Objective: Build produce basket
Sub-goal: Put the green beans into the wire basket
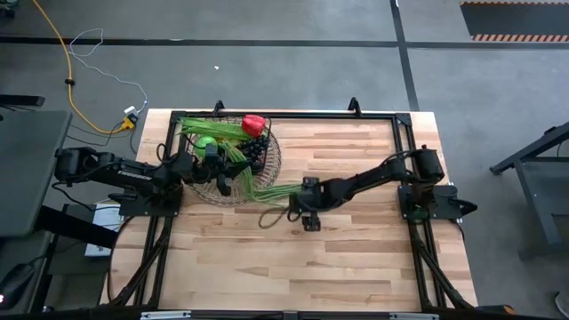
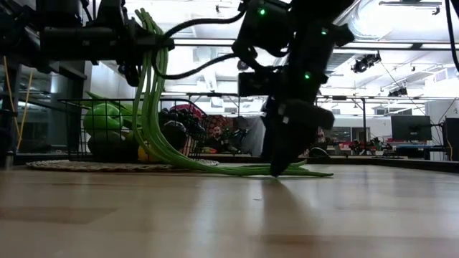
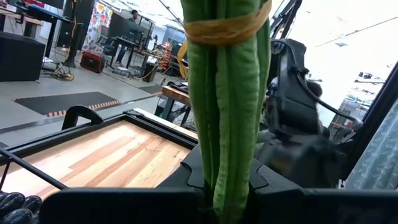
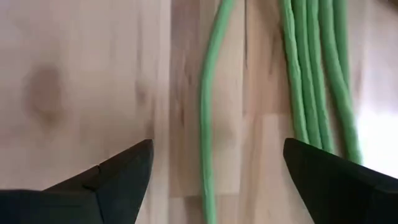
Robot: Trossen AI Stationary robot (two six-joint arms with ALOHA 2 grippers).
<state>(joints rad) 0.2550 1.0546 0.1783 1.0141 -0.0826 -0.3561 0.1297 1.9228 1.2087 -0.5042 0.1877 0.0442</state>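
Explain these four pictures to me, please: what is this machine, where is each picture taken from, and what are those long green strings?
This is a robot with two dark arms at a wooden table. One picture looks straight down from above, one looks level across the tabletop, and two come from small cameras on the arms' wrists.

The green strings are toy long beans, tied in a bundle. The left hand is shut on the bundle's tied end and holds it up over the wire basket, so the beans hang down and trail across the table. In the basket lie other toy produce: a red pepper, dark grapes and something green.

The right hand is open, low over the table, with one loose bean strand between its fingers.
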